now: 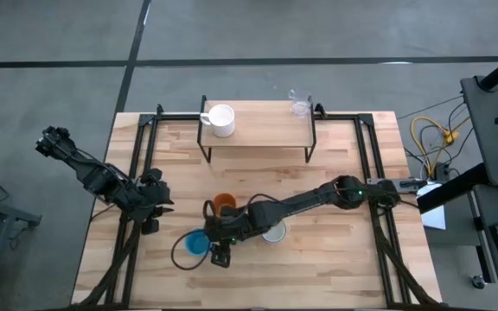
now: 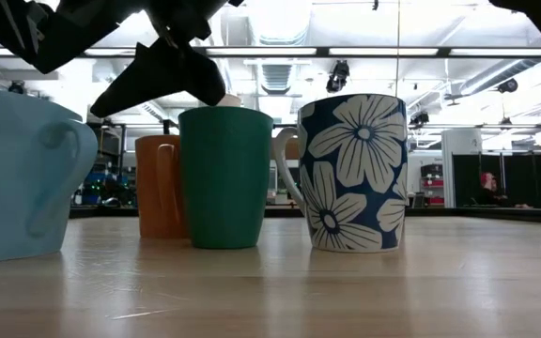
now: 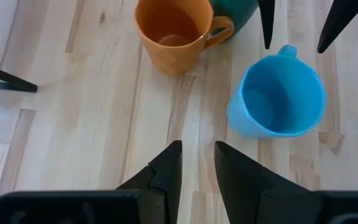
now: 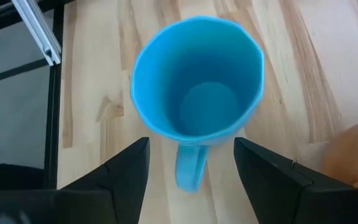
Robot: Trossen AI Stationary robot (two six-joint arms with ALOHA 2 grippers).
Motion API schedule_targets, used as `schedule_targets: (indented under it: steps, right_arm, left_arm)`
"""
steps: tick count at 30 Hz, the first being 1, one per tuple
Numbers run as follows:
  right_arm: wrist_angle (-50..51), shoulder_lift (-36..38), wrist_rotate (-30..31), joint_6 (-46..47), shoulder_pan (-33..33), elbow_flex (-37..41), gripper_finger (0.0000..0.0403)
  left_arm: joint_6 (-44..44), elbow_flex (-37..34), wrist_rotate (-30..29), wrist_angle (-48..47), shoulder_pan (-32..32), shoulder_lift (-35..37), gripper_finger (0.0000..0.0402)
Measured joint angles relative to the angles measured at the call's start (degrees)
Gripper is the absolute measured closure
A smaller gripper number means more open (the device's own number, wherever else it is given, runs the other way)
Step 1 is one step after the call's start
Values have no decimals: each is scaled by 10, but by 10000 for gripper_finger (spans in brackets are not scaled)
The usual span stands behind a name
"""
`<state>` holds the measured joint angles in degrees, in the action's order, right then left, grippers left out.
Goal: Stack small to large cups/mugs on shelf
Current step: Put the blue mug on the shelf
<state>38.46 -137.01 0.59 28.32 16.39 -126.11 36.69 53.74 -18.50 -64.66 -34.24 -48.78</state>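
Observation:
The light blue mug stands upright on the table near its front, handle toward my right gripper. That gripper is open, one finger on either side of the handle, touching nothing. The orange mug, the dark green cup and a blue-and-white flowered mug stand close by. A white mug and a clear glass stand on the shelf. My left gripper waits open, left of the mugs.
The right arm reaches across the table's middle, over the green cup. The shelf's thin black legs stand behind the mugs. Black frame rails run along both table sides. Bare wood lies between the shelf and the mugs.

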Motion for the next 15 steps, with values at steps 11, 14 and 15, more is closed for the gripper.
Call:
schedule_targets:
  steps: [11,14,15]
  right_arm:
    - [-39,0,25,30,15,41,177]
    - [-51,0,25,46,17,53,177]
    - [-55,0,25,47,17,55,177]
  left_arm:
    - [3,0,3,3,-1,6,322]
    - [3,0,3,3,-1,6,322]
    - [3,0,3,3,-1,6,322]
